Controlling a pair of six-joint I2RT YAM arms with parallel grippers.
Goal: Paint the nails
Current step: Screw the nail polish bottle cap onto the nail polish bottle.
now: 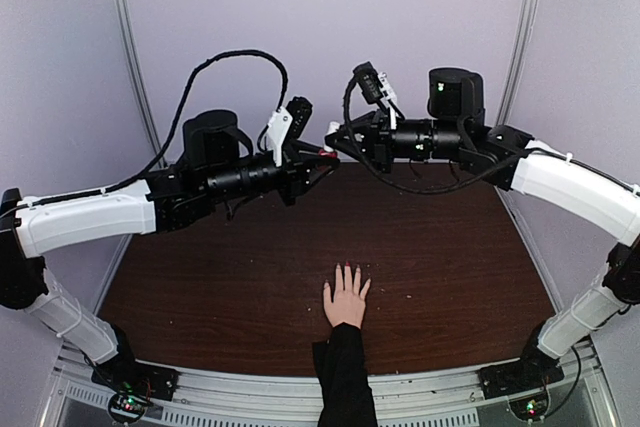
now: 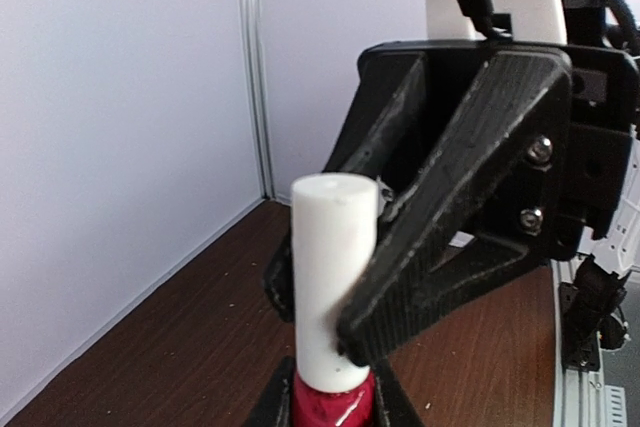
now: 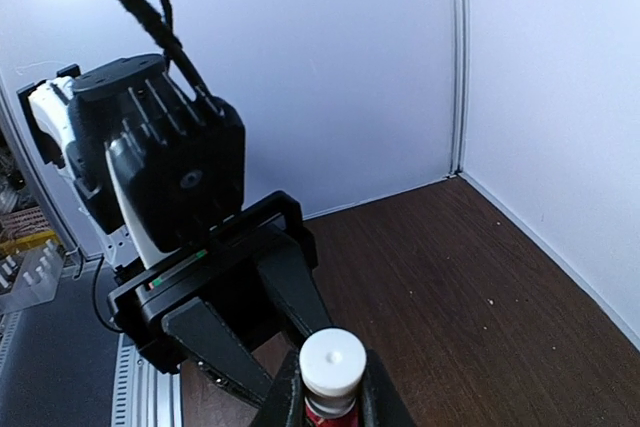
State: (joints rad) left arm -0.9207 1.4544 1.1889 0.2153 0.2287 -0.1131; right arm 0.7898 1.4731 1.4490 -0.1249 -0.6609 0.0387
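Nails (image 1: 346,269) are not in reach yet: my left gripper (image 2: 332,399) is clenched on the small red bottle (image 3: 325,411) and my right gripper (image 3: 333,389) is clamped on its white cap (image 2: 333,277), the two meeting in mid-air over the table (image 1: 450,247). I judge this to be the uncapping step. The next move calls for a twist and a straight pull apart to free the brush. The nails tip a pale hand (image 1: 346,302) lying flat by the table's near edge, well below me. The brush is hidden, and which nails carry red is too small to tell.
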